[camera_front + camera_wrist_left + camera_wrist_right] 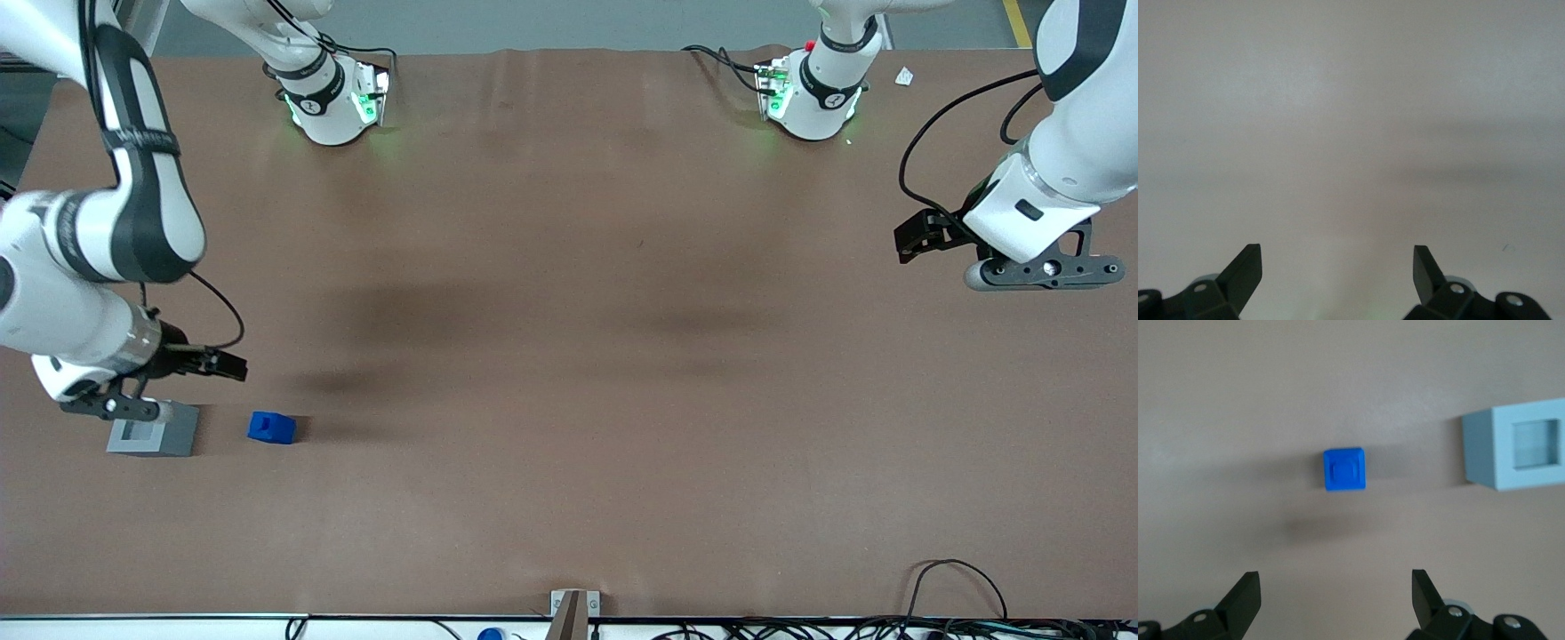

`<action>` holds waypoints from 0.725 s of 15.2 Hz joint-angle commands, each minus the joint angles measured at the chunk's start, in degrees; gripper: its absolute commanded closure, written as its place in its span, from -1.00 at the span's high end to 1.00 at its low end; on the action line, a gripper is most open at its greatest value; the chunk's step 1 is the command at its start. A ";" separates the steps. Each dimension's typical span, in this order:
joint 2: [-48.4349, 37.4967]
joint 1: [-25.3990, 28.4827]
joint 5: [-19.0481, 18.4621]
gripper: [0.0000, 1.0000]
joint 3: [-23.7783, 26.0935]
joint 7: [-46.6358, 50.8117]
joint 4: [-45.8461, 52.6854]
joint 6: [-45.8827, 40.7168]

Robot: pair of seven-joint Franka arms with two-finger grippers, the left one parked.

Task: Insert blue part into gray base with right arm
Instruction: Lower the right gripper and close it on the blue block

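While unlabelled blue part [1345, 469] lies free, end effector [1336, 590] hovers open.

Blue part [1345, 469], gray base [1515, 444], black gripper [1336, 593].

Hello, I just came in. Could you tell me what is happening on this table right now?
The right arm is working on putting the blue part into the gray base. Nothing is picked up yet. The blue part sits on the brown table, beside the gray base and apart from it. The square recess in the base is empty. The arm's tool is open, holds nothing, and hangs above the table close to both pieces, looking down at the blue part.
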 commanded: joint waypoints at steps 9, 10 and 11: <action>12.81 -0.64 0.24 1.00 0.28 0.97 1.84 16.48; 14.12 -0.64 0.33 1.00 0.28 0.97 1.92 17.89; 14.92 -0.20 0.50 1.00 0.28 1.05 2.27 18.52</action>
